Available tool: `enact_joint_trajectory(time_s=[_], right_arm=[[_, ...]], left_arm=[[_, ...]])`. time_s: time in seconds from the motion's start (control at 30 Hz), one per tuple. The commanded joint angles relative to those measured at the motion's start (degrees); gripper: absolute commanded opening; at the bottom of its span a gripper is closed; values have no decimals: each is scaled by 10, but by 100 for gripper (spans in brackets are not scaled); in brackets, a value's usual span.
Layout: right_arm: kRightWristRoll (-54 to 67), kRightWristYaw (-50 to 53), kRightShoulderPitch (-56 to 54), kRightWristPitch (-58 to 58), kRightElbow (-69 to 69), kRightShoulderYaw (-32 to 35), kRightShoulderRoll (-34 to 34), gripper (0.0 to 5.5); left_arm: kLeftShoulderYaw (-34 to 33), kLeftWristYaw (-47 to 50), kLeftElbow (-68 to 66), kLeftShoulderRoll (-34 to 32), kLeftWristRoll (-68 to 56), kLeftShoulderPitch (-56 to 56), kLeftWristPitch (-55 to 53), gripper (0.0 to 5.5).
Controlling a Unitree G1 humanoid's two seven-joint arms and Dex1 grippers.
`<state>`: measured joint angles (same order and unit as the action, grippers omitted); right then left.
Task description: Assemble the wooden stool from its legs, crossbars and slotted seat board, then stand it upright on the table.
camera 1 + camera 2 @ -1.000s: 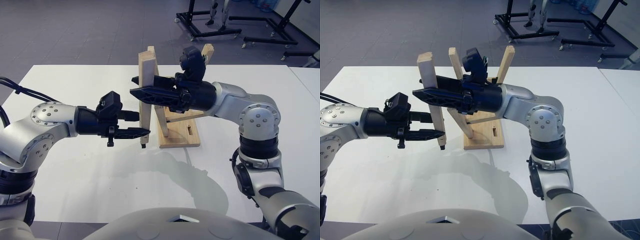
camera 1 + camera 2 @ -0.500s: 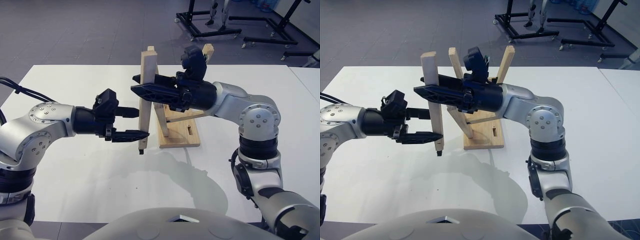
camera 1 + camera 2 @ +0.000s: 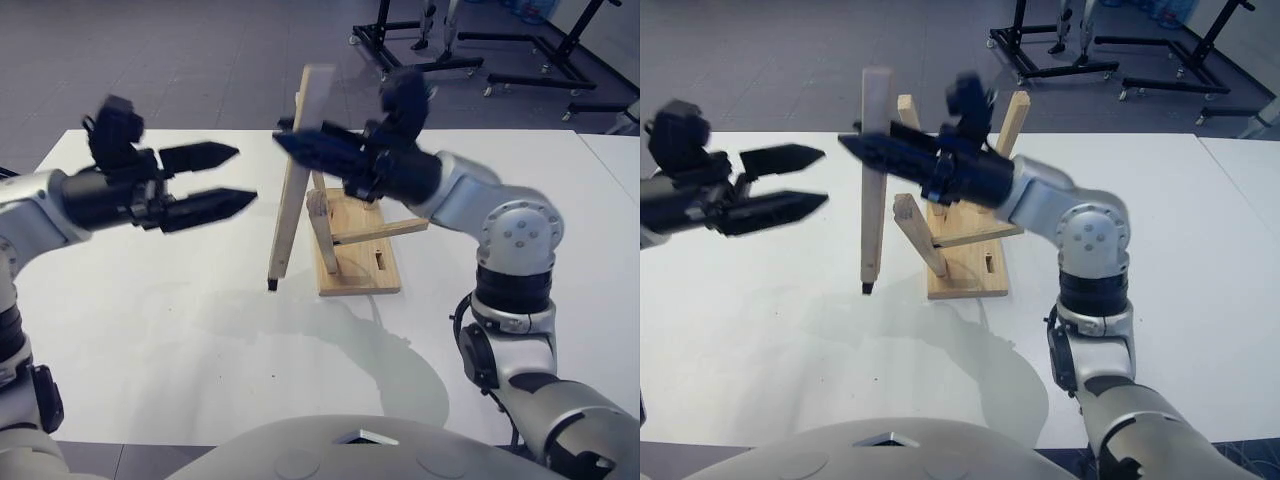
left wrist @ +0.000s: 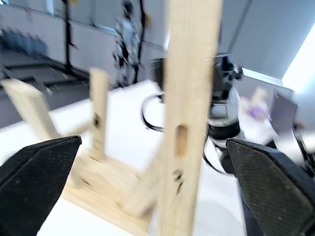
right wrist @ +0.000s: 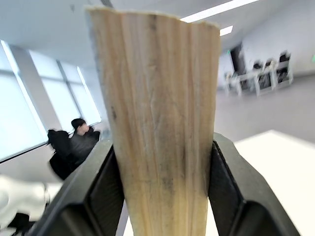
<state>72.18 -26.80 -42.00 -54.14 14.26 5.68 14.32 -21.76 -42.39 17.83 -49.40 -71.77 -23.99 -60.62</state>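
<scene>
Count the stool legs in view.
4: held leg in the right gripper, over the table; near leg, back-left leg and back-right leg stand in the seat board. Others may be hidden.

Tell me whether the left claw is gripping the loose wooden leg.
No, the left claw hangs open, apart from the wooden leg, which the right claw clamps near its upper end.

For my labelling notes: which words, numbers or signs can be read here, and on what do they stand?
None: no readable print shows on the wooden leg, the seat board or the table.
</scene>
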Motion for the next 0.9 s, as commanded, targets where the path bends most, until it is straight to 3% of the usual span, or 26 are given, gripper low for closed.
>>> enact_joint_trajectory(time_s=[0.03, 0.2, 0.37, 0.5, 0.67, 0.77, 0.9], right_arm=[[44, 41, -92, 22, -50, 71, 18, 209], [1, 49, -137, 66, -109, 105, 44, 209], [-79, -29, -129, 107, -141, 132, 139, 209], [-86, -82, -76, 98, -123, 186, 226, 209], [-100, -157, 77, 84, -101, 255, 312, 209], [-143, -194, 191, 121, -106, 267, 301, 209], [-211, -208, 250, 205, -119, 226, 239, 209]], left_arm=[[-29, 68, -51, 28, -18, -44, 16, 540], [-34, 129, -63, 63, -3, -63, 48, 540], [-26, 139, -36, 88, 49, -36, 100, 540], [-20, 128, -29, 90, 77, -5, 115, 540], [-12, 111, -30, 90, 111, 24, 134, 540], [-10, 98, -48, 90, 129, 32, 140, 540], [0, 88, -65, 97, 146, 28, 143, 540]])
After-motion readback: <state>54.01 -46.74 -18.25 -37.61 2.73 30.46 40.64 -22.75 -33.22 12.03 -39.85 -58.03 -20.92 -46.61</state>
